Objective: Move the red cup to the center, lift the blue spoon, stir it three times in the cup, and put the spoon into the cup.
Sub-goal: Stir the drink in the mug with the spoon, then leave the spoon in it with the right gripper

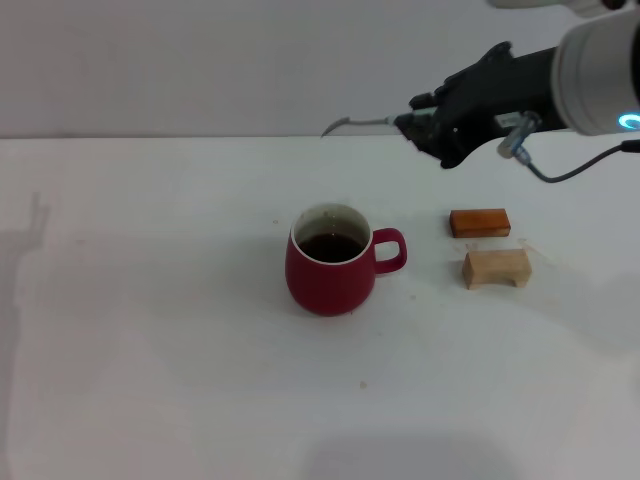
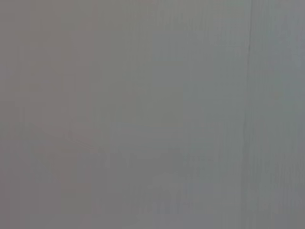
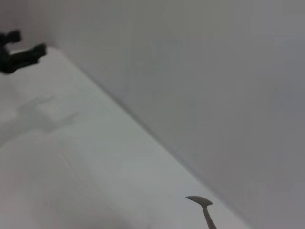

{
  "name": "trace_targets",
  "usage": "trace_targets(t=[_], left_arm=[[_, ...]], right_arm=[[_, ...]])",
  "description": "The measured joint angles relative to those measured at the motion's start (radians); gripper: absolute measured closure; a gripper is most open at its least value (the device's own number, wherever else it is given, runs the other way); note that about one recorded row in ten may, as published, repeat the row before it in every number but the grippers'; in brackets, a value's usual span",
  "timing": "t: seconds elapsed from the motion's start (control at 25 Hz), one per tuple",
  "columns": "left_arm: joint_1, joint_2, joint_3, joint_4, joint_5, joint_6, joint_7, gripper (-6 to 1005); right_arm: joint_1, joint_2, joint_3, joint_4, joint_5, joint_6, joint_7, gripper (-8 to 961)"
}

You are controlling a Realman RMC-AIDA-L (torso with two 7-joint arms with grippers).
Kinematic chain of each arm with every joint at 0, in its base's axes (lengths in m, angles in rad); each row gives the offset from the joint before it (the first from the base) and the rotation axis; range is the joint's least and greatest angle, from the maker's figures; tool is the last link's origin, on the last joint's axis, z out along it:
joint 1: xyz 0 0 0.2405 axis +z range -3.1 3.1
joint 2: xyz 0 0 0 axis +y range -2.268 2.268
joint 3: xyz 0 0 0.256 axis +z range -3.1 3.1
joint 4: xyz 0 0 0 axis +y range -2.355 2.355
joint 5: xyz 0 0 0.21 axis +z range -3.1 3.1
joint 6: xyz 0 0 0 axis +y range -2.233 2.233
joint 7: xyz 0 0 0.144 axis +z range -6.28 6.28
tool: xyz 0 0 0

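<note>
Holding the blue spoon [image 1: 358,124] aloft, the right gripper [image 1: 412,122] hangs behind the red cup [image 1: 333,262].

No readable text, no labels, no brands, no numbers or signs anywhere

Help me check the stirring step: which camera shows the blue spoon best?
The head view: the blue spoon juts sideways from the right pincer, held high beyond the red cup. The right wrist view shows only its bowl and neck. The left wrist view shows none of it.
</note>
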Motion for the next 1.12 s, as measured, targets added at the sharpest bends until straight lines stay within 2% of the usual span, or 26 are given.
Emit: trace_targets(t=[0.04,0.28,0.68,1.12], left_arm=[[-0.003,0.001,-0.004,0.0,0.0,-0.002,0.0,157],[-0.006,0.002,-0.017,0.0,0.0,-0.005,0.002,157],[-0.01,0.001,-0.016,0.0,0.0,-0.008,0.004,157],[-0.005,0.0,-0.012,0.0,0.0,-0.005,-0.002,157]], right_arm=[[0.038,0.0,0.002,-0.039,0.0,0.032,0.002,795],[0.113,0.0,0.003,-0.12,0.006,0.08,0.006,797],[0.192,-0.001,0.025,-0.185,0.011,0.161,0.014,794],[0.286,-0.004,0.055,-0.328,0.016,0.213,0.014,795]])
